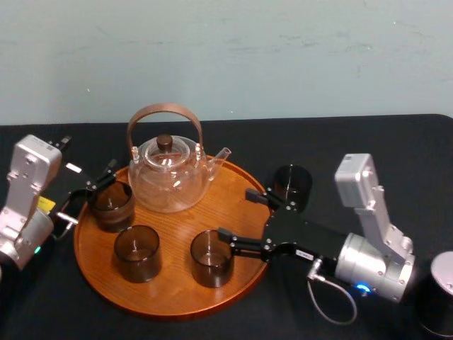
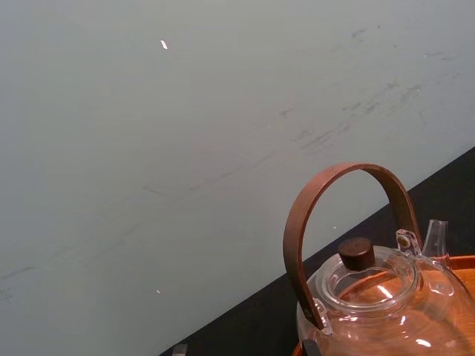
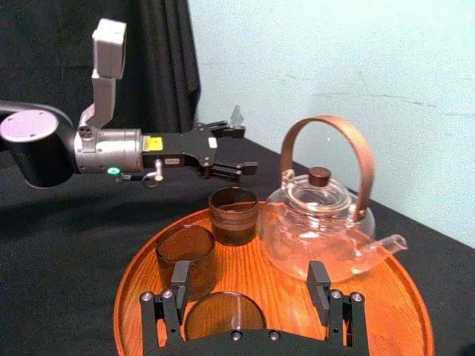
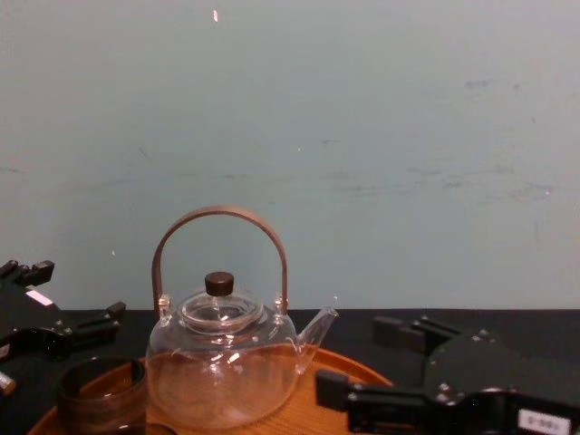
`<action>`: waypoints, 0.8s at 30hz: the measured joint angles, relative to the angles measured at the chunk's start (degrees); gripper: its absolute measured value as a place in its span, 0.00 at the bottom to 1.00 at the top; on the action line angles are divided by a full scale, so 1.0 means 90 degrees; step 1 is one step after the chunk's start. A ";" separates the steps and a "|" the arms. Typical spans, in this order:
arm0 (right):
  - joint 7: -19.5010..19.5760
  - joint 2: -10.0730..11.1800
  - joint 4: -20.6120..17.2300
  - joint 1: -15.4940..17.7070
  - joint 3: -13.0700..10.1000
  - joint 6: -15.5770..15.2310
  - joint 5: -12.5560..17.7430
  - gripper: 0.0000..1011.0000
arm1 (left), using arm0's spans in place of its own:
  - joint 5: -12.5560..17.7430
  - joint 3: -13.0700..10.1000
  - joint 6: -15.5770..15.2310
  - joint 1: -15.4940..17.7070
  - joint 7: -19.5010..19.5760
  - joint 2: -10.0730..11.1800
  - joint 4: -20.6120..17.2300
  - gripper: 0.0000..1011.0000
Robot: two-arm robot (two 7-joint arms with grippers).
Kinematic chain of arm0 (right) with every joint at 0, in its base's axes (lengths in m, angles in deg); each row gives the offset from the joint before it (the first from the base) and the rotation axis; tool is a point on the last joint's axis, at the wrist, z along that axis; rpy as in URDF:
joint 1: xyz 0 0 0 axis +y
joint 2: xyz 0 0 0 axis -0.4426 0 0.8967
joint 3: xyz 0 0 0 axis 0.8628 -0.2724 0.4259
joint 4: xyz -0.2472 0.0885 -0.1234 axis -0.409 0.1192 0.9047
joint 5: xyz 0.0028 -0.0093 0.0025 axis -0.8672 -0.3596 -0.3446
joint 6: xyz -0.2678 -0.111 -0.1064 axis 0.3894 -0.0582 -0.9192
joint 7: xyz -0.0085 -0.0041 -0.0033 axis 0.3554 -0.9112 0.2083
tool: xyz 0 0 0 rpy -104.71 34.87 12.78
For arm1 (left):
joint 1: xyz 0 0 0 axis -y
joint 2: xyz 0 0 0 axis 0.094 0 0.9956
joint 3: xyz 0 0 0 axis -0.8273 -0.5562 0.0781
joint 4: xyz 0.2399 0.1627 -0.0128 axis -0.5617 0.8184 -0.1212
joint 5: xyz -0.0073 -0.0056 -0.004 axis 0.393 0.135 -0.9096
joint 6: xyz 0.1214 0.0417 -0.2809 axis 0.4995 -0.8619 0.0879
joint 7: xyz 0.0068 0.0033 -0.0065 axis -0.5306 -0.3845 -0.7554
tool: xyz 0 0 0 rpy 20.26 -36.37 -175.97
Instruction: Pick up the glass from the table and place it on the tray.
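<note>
In the head view, the glass (image 1: 291,185) is found upright on the table (image 1: 396,142), at two o'clock of the tray (image 1: 173,294), just outside its rim. The right gripper (image 1: 241,216) is held at three o'clock of the tray, jaws spread and empty, one finger near the glass, the other beside a front tumbler (image 1: 211,257). The left gripper (image 1: 88,193) is seen at nine o'clock, jaws spread, near a left tumbler (image 1: 110,205). The teapot (image 1: 168,170) is set at twelve o'clock on the tray.

In the left wrist view, the teapot's handle and lid are shown.

In the right wrist view, the right gripper's spread jaws are seen over the front tumbler.

In the chest view, both grippers are shown low, flanking the teapot.
</note>
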 joint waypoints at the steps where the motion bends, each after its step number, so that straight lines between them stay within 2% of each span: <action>1: 0.0001 0.0020 -0.0015 0.0024 -0.0029 0.0004 0.0033 0.99 | 0.0000 0.0000 0.0000 0.0001 0.0000 0.0000 0.0000 0.99; 11: 0.0241 0.0253 -0.0083 0.0327 -0.0481 0.0073 0.0335 0.99 | 0.0000 0.0000 0.0000 0.0000 0.0000 0.0000 0.0000 0.99; 24: 0.0733 0.0348 0.0280 0.0561 -0.1187 0.0056 0.0483 0.99 | 0.0000 0.0000 0.0000 0.0000 0.0000 0.0000 0.0000 0.99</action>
